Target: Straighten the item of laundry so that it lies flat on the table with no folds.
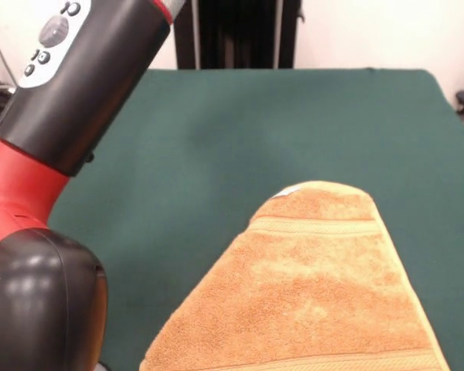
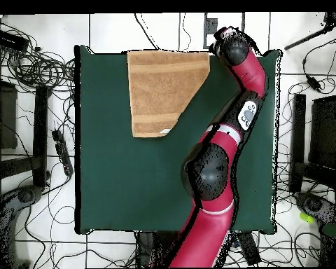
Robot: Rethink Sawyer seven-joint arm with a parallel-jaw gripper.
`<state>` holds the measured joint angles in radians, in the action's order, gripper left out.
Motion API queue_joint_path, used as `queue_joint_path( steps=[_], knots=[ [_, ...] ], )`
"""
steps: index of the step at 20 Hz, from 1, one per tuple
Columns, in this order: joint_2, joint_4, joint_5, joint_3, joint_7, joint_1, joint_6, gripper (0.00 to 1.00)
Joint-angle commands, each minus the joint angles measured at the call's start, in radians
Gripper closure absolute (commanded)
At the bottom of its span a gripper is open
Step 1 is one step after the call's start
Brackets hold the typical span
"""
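One towel (image 1: 309, 294) at the worktop (image 1: 216, 131) edge, one corner folded over (white tag showing). Arm (image 2: 249, 77) reaches the adjacent corner; hand state: can't tell.

You see the orange-tan towel (image 2: 164, 87) lying at the table's (image 2: 129, 182) edge, one corner folded over diagonally. A woven stripe band crosses it near the end. The table is dark green.

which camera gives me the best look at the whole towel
The overhead view: the towel shows whole at the table's edge, one corner folded in diagonally. The front view cuts off its near end and shows only the narrowing far part.
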<state>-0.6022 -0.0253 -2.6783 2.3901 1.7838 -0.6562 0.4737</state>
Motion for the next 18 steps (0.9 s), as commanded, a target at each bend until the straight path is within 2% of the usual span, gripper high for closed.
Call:
queue_joint_path(
  steps=[1, 4, 6, 11, 18],
  knots=[
    [0.079, 0.126, 0.4, 0.091, 0.196, 0.061, 0.447, 0.0],
    [0.069, 0.149, 0.463, 0.007, 0.251, 0.095, 0.451, 0.0],
    [0.062, 0.18, 0.533, -0.088, 0.274, 0.134, 0.483, 0.0],
    [0.039, 0.364, 0.701, -0.359, 0.281, 0.3, 0.569, 0.0],
    [0.053, 0.606, 0.832, -0.61, 0.27, 0.521, 0.584, 0.0]
  ],
)
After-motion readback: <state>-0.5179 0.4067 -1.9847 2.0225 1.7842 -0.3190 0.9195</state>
